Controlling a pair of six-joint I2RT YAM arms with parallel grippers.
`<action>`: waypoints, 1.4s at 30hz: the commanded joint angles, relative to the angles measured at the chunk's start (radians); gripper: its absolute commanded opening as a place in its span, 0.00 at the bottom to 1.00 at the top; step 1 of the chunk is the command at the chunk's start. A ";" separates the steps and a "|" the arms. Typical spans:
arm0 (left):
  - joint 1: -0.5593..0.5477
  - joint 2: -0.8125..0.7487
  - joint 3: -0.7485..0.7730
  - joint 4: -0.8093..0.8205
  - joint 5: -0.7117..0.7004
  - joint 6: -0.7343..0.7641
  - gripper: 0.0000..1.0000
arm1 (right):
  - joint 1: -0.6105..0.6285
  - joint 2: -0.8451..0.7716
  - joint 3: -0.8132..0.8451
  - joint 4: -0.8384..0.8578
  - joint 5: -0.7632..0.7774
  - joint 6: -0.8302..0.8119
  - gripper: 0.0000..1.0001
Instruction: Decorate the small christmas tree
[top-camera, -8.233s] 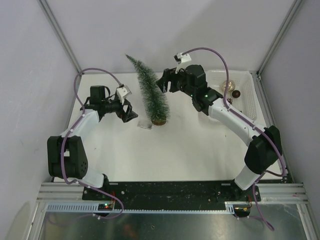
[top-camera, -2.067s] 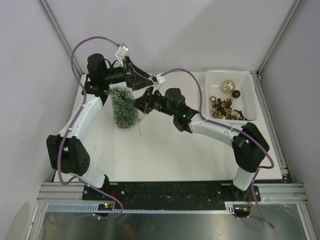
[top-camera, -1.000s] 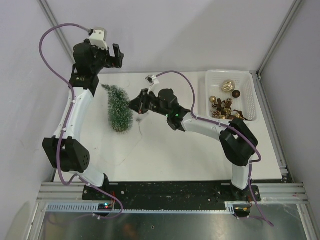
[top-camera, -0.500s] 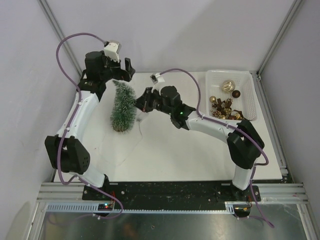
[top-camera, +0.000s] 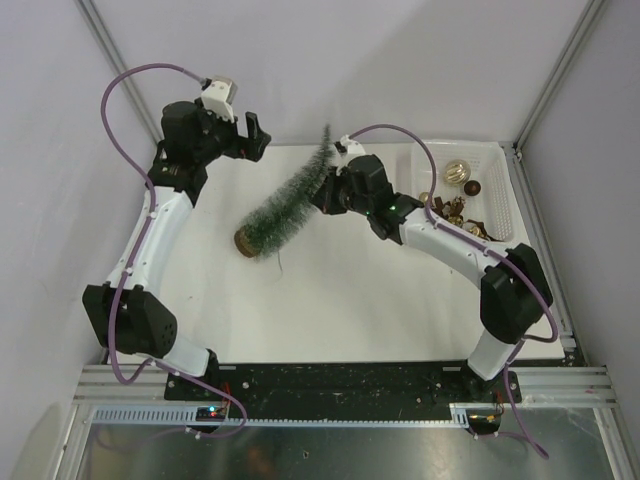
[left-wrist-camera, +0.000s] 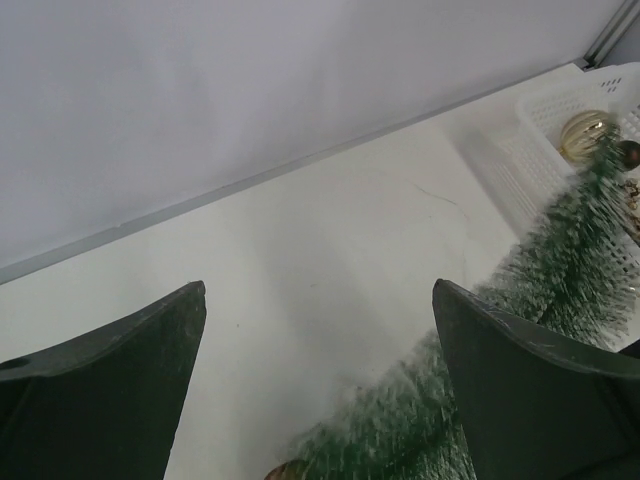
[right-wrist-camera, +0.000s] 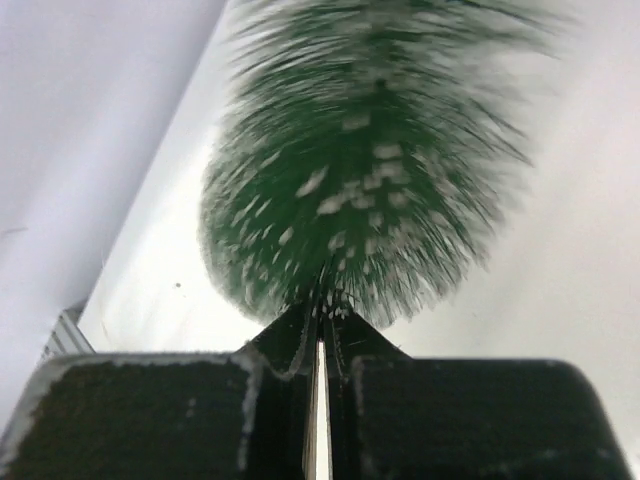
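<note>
The small christmas tree (top-camera: 285, 205) leans steeply, its wooden base (top-camera: 244, 240) low at the near left and its tip pointing to the back right. My right gripper (top-camera: 325, 190) is shut on its upper part. In the right wrist view the jaws pinch into the frosted bristles (right-wrist-camera: 360, 150) at the right gripper (right-wrist-camera: 322, 312). My left gripper (top-camera: 256, 135) hangs open above the table's back left, apart from the tree. In the left wrist view the left gripper (left-wrist-camera: 320, 287) has nothing between its fingers, and the tree (left-wrist-camera: 545, 275) runs under the right finger (left-wrist-camera: 530, 390).
A white mesh basket (top-camera: 505, 205) stands at the back right, holding a gold ball (top-camera: 456, 172) and several small gold and brown ornaments. It also shows in the left wrist view as the basket (left-wrist-camera: 530, 150). Enclosure walls rise behind and to both sides.
The tree stood upright half a second ago; it now leans with its tip swung to the back right. My right gripper has moved right and back with it. The left gripper stays open, hardly moved.
</note>
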 joint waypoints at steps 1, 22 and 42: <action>-0.004 -0.056 0.027 -0.011 0.015 -0.016 1.00 | -0.029 -0.083 -0.001 -0.160 -0.015 -0.073 0.00; -0.009 -0.171 -0.220 -0.070 0.295 -0.013 1.00 | 0.020 -0.133 0.036 -0.216 0.141 -0.089 0.00; -0.023 -0.190 -0.392 -0.071 0.289 0.060 1.00 | 0.233 -0.175 0.118 -0.267 0.723 -0.532 0.00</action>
